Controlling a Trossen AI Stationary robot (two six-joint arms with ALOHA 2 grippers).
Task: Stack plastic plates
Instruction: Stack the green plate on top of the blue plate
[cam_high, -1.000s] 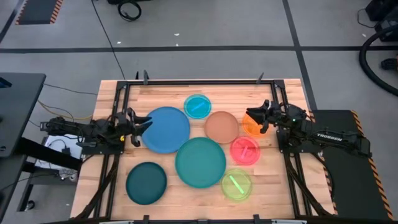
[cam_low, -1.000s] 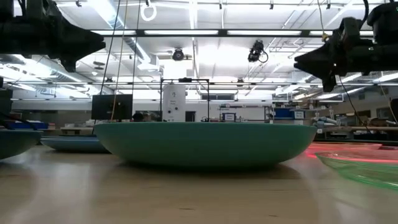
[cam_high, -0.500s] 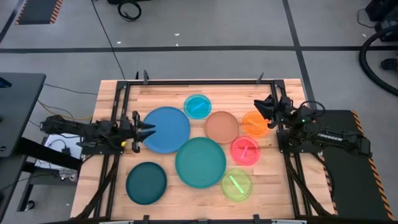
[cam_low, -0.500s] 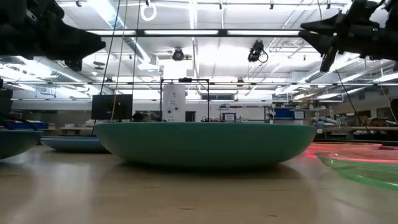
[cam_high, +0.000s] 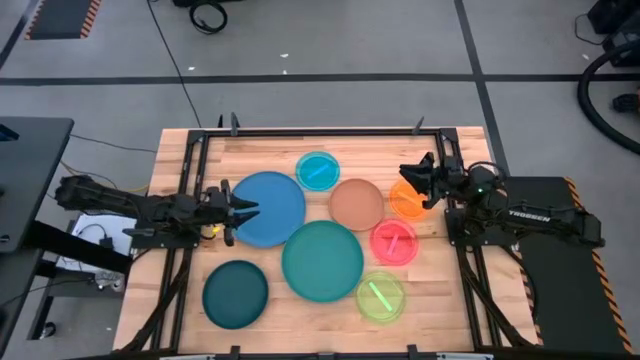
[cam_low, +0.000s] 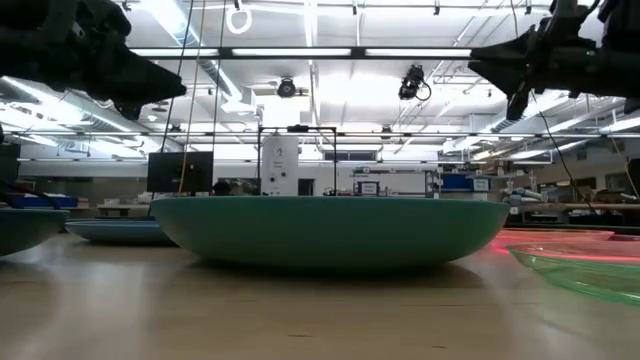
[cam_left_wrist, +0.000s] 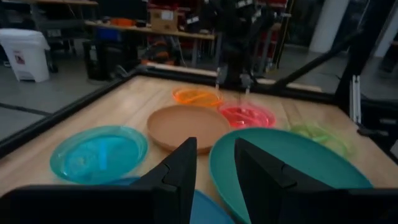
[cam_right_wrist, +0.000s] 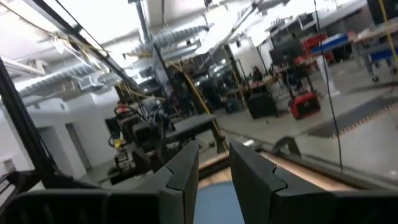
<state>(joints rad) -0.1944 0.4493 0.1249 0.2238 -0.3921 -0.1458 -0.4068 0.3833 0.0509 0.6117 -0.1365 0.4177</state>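
High view: wooden table (cam_high: 260, 150) on grey floor (cam_high: 330, 40), plastic plates (cam_high: 322, 260) unstacked, both grippers parted, empty.

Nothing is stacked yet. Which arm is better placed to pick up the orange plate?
Right. The right tool hangs over the orange plate at the table's right side; the left tool is across the table, at the blue plate.
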